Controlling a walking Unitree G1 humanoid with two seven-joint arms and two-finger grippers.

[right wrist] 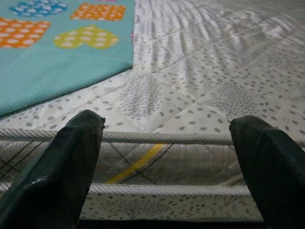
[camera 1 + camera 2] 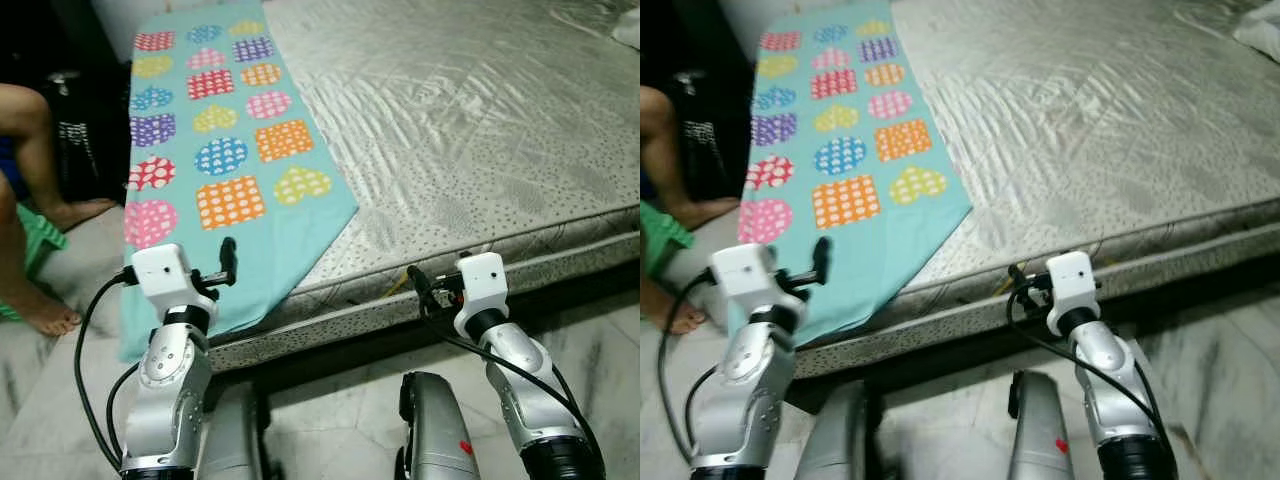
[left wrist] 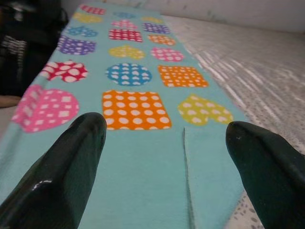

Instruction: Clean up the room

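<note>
— Where is the blanket?

— The blanket (image 2: 225, 150), turquoise with bright dotted hearts and squares, lies flat along the left part of the bed (image 2: 480, 130). Its near end hangs over the mattress edge toward the floor (image 2: 330, 420).

— And the left hand?

— The left hand (image 2: 228, 262) is raised right in front of that hanging end, over the plain turquoise strip below the orange square. In its wrist view the two fingers (image 3: 62, 167) stand wide apart with the cloth between and beyond them, gripping nothing.

— The right one?

— The right hand (image 2: 418, 285) sits at the mattress edge, well to the right of the blanket's pointed corner. Its fingers (image 1: 57, 167) are spread apart too, facing the piped side seam of the mattress, with the blanket off to one side.

— Anything else near?

— A person's bare legs and feet (image 2: 45, 215) rest on the floor beside the bed's left side, next to something green (image 2: 35, 240).
</note>
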